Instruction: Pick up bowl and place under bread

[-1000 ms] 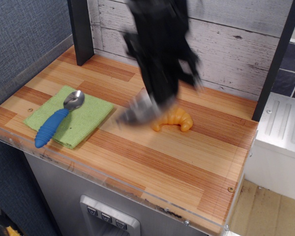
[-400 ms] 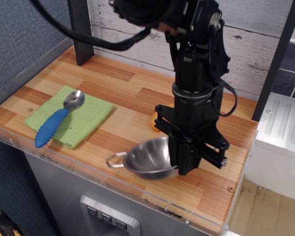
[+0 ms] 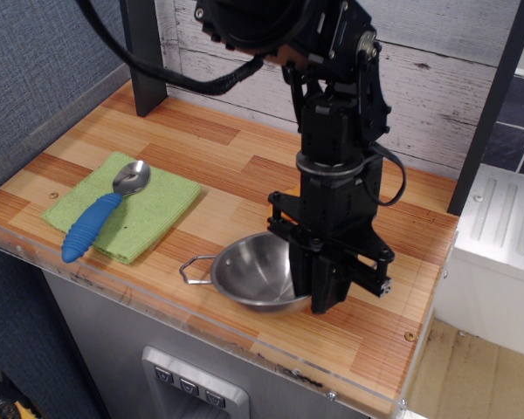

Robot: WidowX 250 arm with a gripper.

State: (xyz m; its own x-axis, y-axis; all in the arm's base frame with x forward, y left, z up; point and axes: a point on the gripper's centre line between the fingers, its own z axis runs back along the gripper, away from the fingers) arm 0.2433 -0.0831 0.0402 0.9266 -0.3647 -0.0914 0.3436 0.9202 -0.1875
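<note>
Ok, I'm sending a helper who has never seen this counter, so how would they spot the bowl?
Start at the wooden counter and go to its front edge, just right of the green cloth. The bowl sits there, right up against the black gripper. It is the only shiny round steel thing with a wire loop handle, unlike the blue-handled spoon.

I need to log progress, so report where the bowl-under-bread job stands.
Done: the steel bowl has been picked up and carried to the front of the counter. In hand: the gripper is at the bowl's right rim, apparently clamped on it, setting it down. Left: let go. The croissant is almost wholly hidden behind the arm, so final placement can't be confirmed.
</note>
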